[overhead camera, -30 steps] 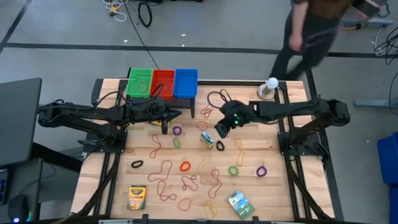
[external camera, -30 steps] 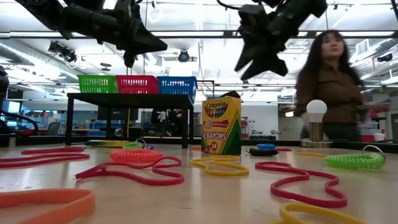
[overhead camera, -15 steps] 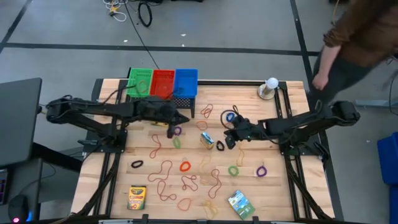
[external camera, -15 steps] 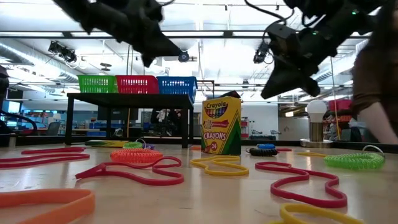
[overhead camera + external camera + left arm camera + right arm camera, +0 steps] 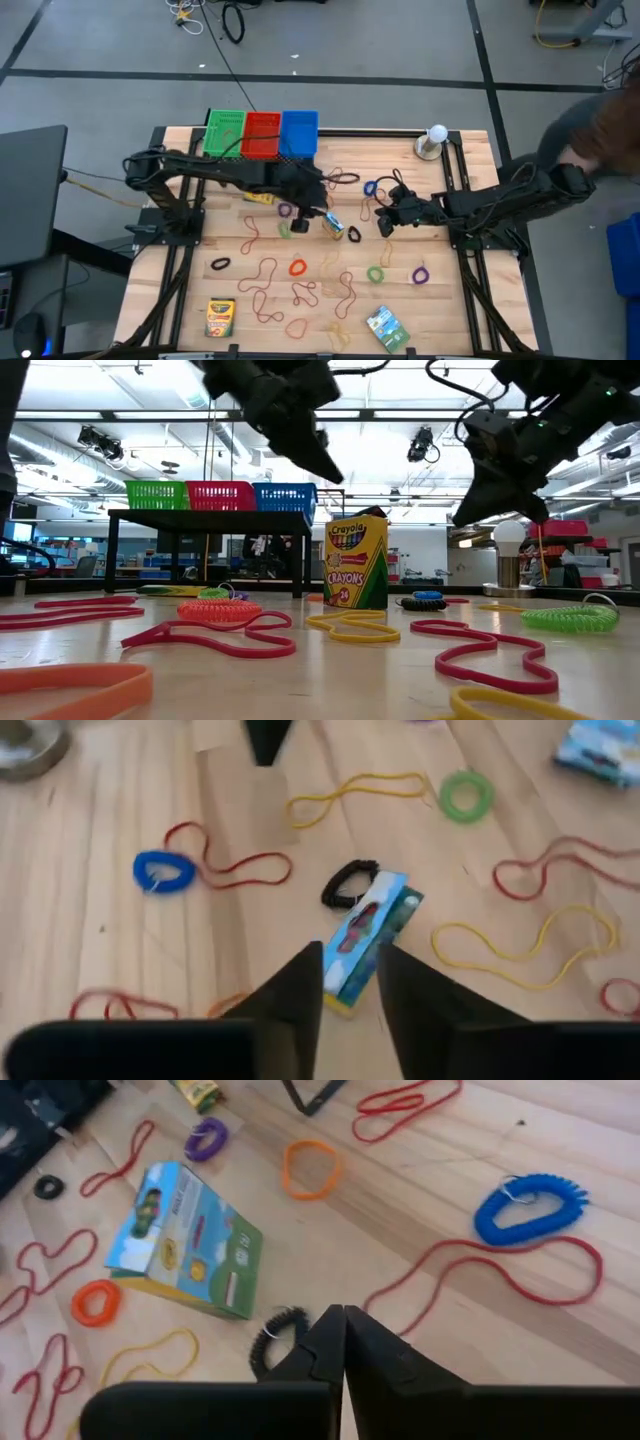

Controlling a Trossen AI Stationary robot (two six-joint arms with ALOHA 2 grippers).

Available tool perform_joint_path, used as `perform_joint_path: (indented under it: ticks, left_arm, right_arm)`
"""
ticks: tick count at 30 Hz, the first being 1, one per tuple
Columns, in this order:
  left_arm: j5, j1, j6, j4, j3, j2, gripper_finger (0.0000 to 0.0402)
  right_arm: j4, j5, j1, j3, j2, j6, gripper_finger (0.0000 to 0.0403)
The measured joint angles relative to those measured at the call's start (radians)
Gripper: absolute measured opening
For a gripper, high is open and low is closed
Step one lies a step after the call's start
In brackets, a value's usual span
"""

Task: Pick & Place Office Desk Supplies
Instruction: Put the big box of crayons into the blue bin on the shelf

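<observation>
Two grippers hovering by the crayon box

Left gripper (image 5: 318, 205) is hanging over mid-table above the crayon box (image 5: 333, 225), fingers (image 5: 300, 985) parted narrowly with the box end showing in the gap, nothing gripped. Right gripper (image 5: 384, 224) is hovering just right of the box, fingers (image 5: 328, 1342) pressed together, empty, beside a black coil band (image 5: 272, 1332). A blue coil (image 5: 528, 1208) and red loop (image 5: 480, 1275) are lying near it. Bands are lying scattered over the table (image 5: 180, 290); a second crayon box (image 5: 220, 317) and a packet (image 5: 386, 328) are sitting at the near edge.
</observation>
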Motion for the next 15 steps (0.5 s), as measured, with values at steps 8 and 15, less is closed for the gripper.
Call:
perform_joint_path:
  ticks: [8,15]
  left_arm:
    - [-0.022,-0.034,0.119,-0.052,0.103,0.107,0.0204]
    - [-0.093,-0.079,0.241,-0.055,0.115,0.164,0.0256]
  right_arm:
    - [-0.003,-0.010,0.002,-0.011,-0.008,-0.001,0.0015]
    - [-0.006,-0.017,0.002,-0.011,-0.007,-0.002,0.0015]
